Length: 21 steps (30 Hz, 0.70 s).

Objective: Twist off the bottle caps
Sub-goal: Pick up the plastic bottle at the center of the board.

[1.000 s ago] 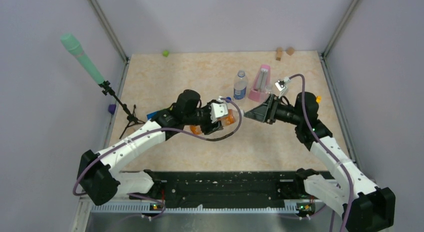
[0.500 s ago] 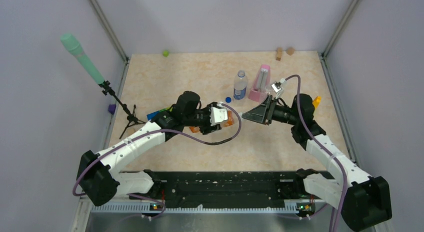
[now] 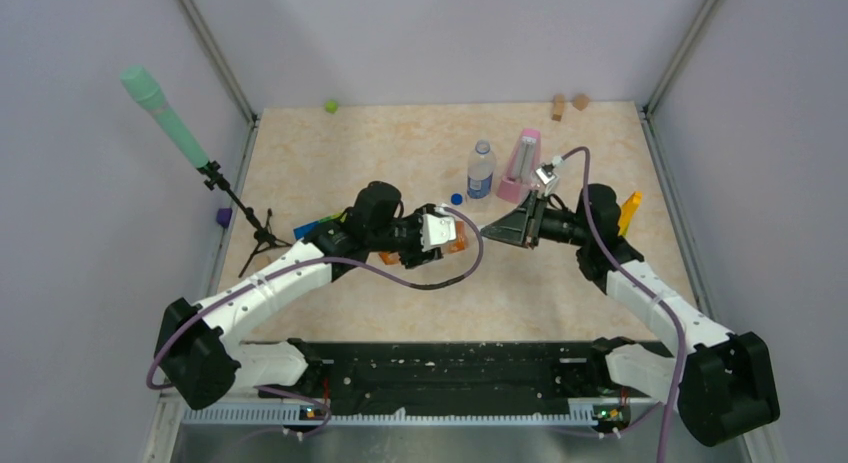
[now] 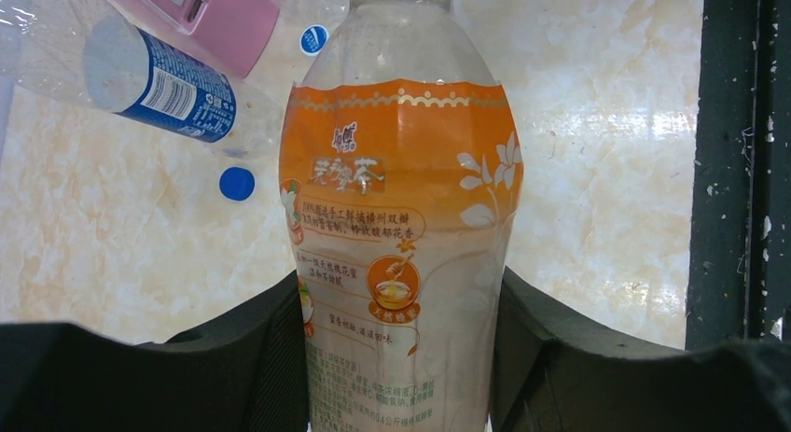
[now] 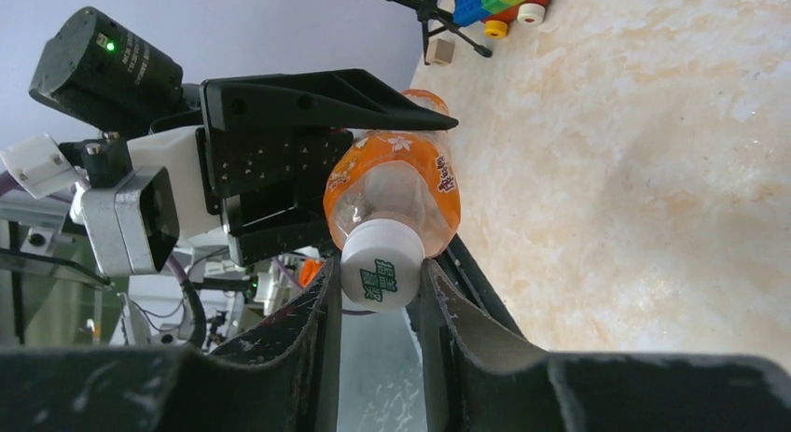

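The orange-labelled bottle (image 4: 401, 245) is tilted cap end up above the table, and my left gripper (image 4: 399, 285) is shut on its body. Its white cap (image 5: 381, 269) points toward my right gripper (image 5: 378, 266), which is shut on the cap from both sides. In the top view the left gripper (image 3: 432, 233) and right gripper (image 3: 487, 231) meet mid-table at the orange bottle (image 3: 458, 242). A clear bottle with a blue label (image 3: 481, 170) stands behind them with its cap off. A loose dark blue cap (image 3: 456, 197) lies on the table by that bottle, and shows as the dark blue cap (image 4: 237, 183) in the left wrist view.
A pink metronome (image 3: 522, 165) stands right of the labelled bottle. A slim yellow object (image 3: 628, 209) sits behind the right arm. Coloured bricks (image 3: 315, 226), a microphone stand (image 3: 245, 218) and a purple piece (image 3: 223, 217) are at the left. A green cube (image 3: 330, 106) and wooden blocks (image 3: 558, 107) sit at the back.
My right gripper moved left onto the bottle's white cap and closed on it. The left gripper has held the bottle nearly still.
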Each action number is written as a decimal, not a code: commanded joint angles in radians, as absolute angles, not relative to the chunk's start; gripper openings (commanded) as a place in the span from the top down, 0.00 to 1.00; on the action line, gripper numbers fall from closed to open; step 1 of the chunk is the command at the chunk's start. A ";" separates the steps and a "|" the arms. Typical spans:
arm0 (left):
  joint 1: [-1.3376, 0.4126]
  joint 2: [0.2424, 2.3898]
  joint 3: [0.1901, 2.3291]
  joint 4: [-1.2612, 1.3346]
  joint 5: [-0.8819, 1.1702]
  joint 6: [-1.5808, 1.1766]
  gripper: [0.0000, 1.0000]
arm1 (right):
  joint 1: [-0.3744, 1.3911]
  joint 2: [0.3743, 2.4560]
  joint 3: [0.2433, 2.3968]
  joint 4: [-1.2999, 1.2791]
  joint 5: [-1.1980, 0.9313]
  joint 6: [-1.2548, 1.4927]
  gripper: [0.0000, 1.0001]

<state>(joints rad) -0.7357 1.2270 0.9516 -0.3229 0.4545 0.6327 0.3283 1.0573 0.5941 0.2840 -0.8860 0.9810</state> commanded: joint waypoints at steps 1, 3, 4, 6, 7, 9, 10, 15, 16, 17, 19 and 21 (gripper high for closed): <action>-0.741 1.239 0.968 -0.302 0.471 0.640 1.00 | 0.347 1.045 0.605 0.351 -0.932 0.936 0.91; -0.741 1.255 0.988 -0.326 0.468 0.622 1.00 | 0.353 1.039 0.614 0.321 -0.943 0.868 0.95; -0.741 1.261 0.998 -0.339 0.470 0.616 1.00 | 0.358 1.035 0.621 0.290 -0.941 0.822 0.95; -0.741 1.277 1.020 -0.369 0.488 0.611 1.00 | 0.368 1.027 0.638 0.210 -0.912 0.719 0.99; -0.741 1.281 1.035 -0.382 0.498 0.608 1.00 | 0.372 1.021 0.640 0.190 -0.895 0.672 1.00; -0.740 1.280 1.050 -0.402 0.509 0.593 1.00 | 0.377 0.999 0.632 0.195 -0.883 0.595 1.00; -0.740 1.278 1.051 -0.405 0.518 0.589 1.00 | 0.379 0.990 0.619 0.223 -0.889 0.561 1.00; -0.724 1.253 1.054 -0.422 0.618 0.589 1.00 | 0.388 0.941 0.571 0.327 -0.909 0.419 1.00; -0.721 1.248 1.054 -0.426 0.637 0.589 1.00 | 0.389 0.934 0.567 0.332 -0.909 0.378 1.00; -0.719 1.243 1.056 -0.434 0.654 0.588 1.00 | 0.391 0.925 0.561 0.345 -0.917 0.344 1.00; -0.715 1.237 1.065 -0.451 0.693 0.590 1.00 | 0.397 0.915 0.531 0.424 -0.974 0.292 1.00; -0.708 1.232 1.073 -0.461 0.729 0.590 1.00 | 0.407 0.901 0.491 0.525 -1.028 0.233 1.00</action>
<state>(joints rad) -0.7151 1.2736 1.0157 -0.4454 0.5747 0.6231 0.3714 0.9356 0.5400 0.2974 -0.8959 0.4557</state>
